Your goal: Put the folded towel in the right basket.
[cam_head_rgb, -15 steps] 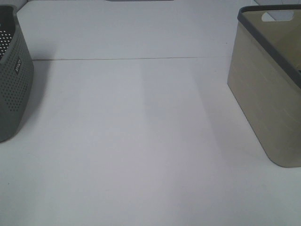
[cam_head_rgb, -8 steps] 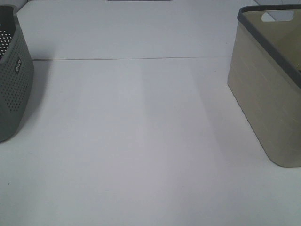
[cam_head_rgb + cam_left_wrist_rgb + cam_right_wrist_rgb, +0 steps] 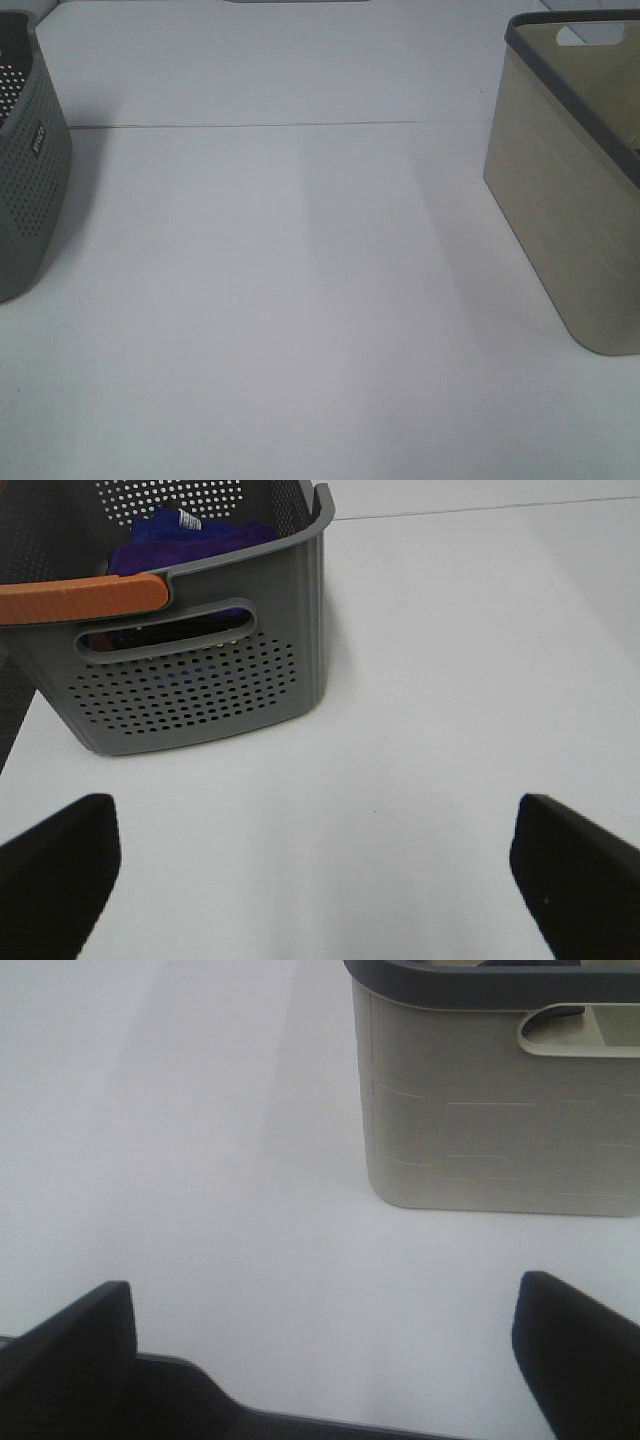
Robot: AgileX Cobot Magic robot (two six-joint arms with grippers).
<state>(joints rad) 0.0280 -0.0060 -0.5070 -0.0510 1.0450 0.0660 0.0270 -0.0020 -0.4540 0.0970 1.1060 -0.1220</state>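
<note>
A folded purple towel (image 3: 190, 535) lies inside the grey perforated basket (image 3: 200, 680), which has an orange handle (image 3: 80, 598). This basket stands at the left edge of the high view (image 3: 25, 170). The beige right basket with a dark rim stands at the right edge of the high view (image 3: 570, 210) and also shows in the right wrist view (image 3: 500, 1110). My left gripper (image 3: 315, 865) is open and empty above the table, a little in front of the grey basket. My right gripper (image 3: 325, 1345) is open and empty, in front of the beige basket. Neither gripper shows in the high view.
The white table (image 3: 300, 280) has a thin seam line (image 3: 280, 125) across its far part. A dark strip (image 3: 250, 1410) of the table's edge or the arm's base shows under my right gripper.
</note>
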